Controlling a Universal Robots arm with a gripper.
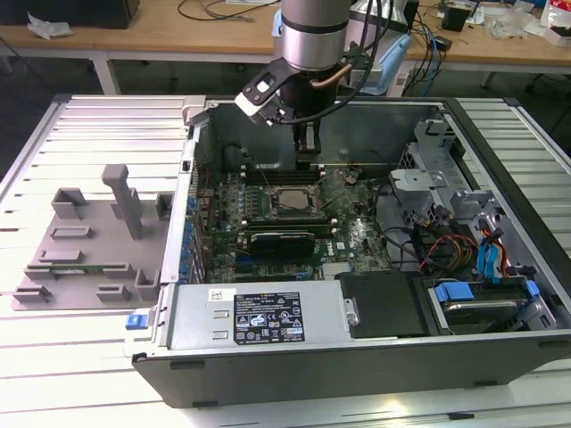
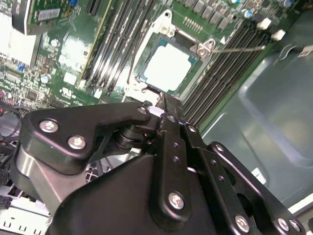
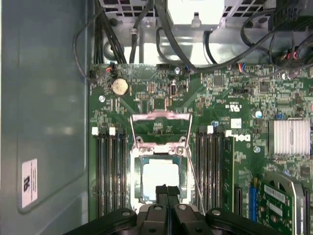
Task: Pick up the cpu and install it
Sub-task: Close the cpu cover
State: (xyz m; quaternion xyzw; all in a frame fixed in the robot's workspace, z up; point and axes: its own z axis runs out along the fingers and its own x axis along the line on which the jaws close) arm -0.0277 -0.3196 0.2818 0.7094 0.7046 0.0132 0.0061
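Silver-grey metal caught the light where one cpu lay flat in its socket near the middle of the green motherboard. The board sat inside one open computer case, which stood on the slatted bench. One robot arm reached down into the case. Its single end effector hung over the board close to the cpu without touching it, its two fingers pressed together and gripping nothing.

The exterior view took in the wider scene: one grey fixture tray lay just beside the case, toward the bench's edge on the exterior view's left.

The first wrist view looked along the board past the end effector to the cpu. It added one metal retaining frame folded open off the socket. Two banks of memory slots flanked the socket, one on each side. One coin cell and one finned silver heatsink were also mounted on the board.

The second wrist view set the end effector's black linkage, studded with screws, in front of the cpu. The case's grey inner wall ran alongside.
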